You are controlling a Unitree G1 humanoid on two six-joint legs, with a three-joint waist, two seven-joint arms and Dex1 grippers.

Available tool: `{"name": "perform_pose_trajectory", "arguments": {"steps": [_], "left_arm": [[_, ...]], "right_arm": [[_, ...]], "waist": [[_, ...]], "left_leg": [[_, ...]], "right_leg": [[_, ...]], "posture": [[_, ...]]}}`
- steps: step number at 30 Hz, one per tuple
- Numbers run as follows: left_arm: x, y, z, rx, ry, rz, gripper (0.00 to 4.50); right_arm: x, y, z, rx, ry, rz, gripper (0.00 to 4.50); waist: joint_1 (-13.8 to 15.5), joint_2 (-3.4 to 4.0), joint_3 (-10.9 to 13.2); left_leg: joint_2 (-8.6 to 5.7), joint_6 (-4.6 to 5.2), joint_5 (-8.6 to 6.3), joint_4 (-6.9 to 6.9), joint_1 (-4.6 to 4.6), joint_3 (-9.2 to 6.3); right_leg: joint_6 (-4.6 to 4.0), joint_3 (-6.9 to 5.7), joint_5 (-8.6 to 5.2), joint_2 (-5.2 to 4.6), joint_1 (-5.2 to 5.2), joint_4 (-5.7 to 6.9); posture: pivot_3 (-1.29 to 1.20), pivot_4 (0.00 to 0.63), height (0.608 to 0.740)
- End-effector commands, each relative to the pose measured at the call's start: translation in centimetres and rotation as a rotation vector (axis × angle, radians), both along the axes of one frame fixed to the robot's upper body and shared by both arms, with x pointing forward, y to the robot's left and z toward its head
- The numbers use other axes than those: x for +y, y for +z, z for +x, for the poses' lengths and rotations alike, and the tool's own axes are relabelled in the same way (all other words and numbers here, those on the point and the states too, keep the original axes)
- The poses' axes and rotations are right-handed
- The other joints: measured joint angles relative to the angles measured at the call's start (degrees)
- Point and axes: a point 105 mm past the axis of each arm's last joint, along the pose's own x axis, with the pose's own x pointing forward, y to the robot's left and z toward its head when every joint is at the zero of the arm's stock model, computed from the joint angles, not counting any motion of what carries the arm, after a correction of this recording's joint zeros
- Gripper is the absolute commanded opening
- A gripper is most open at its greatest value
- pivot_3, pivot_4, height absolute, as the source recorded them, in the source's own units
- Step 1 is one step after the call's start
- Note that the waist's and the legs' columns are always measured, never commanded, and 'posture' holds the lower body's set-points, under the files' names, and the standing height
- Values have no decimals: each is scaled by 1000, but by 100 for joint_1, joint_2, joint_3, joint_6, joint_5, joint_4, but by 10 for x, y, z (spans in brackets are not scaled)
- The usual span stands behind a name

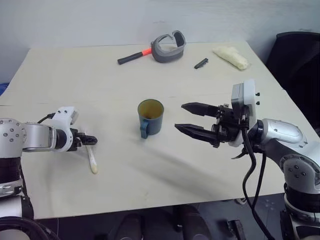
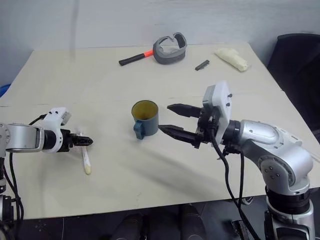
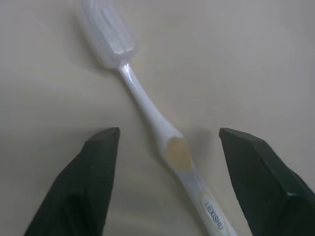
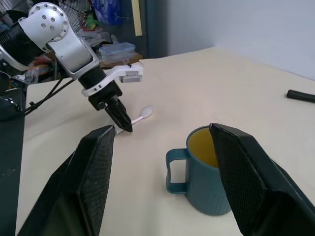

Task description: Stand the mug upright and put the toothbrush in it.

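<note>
left end effector spread, fingers either side of the toothbrush, not pinching it; toothbrush flat on the bench near-left. right end effector spread, empty, just right of the mug, upright mid-bench, handle facing near.

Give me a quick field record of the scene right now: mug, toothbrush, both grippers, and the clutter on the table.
mug: upright, mouth up, handle toward the robot, near table centre
toothbrush: lying flat on the table, not in the mug
left gripper: over the toothbrush, fingers either side of the handle with gaps, not gripping
right gripper: open, level, just beside the mug, holding nothing
far side of the table: hammer, grey strap-like object, small black piece, pale bag
done: mug standing
left: toothbrush into mug
</note>
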Motion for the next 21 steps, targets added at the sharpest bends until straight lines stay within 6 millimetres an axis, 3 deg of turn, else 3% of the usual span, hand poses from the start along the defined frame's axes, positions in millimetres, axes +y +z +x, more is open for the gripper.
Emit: {"name": "perform_pose_trajectory", "arguments": {"steps": [1, 7, 10, 14, 16, 18, 21], "left_arm": [[-2, -14, -4, 76, 1, -22, 2210], [15, -14, 6, 49, 137, 11, 420], [25, -12, 7, 37, 195, 23, 328], [31, 0, 16, -26, 233, 40, 328], [31, 15, 28, -110, 248, 26, 328], [24, 34, 42, -226, 214, -2, 328], [2, 71, 59, -439, 25, 10, 328]], "right_arm": [[1, 6, -8, -52, -1, 12, 3165], [-4, 2, -11, -44, -7, -18, 3165], [-8, 0, -13, -32, 8, -43, 3165], [-11, -2, -14, -4, 34, -74, 3956], [-13, -2, -13, -12, 33, -95, 4476], [-14, -2, -12, -24, 31, -122, 4476], [-16, 2, -10, -34, 27, -130, 4476]], "waist": [[5, 1, -1], [92, 5, -3], [129, 4, -3], [113, 5, -2], [119, 4, -2], [131, 3, -1], [137, -2, 0]], "left_leg": [[0, 0, 0, 0, 0, 0], [-10, 5, 2, 0, 4, 2], [-12, 8, 3, 0, 12, 3], [-34, 15, -1, 0, 23, 3], [-33, 13, 0, -1, 23, 1], [-32, 9, 2, -2, 20, -1], [-35, -15, 15, -2, 4, -5]], "right_leg": [[0, 0, 0, -1, 0, 1], [1, 0, 0, -4, 2, 0], [0, 0, 0, -4, 5, -5], [-8, 2, -4, 2, 7, 7], [-11, -1, -5, 6, 7, 8], [-13, -5, -6, 7, 6, 7], [-11, -15, -5, 5, 0, -4]], "posture": [[0, 150, 740], [0, 150, 740], [0, 150, 740], [0, 150, 740], [0, 150, 740], [0, 150, 740], [0, 150, 740]]}}
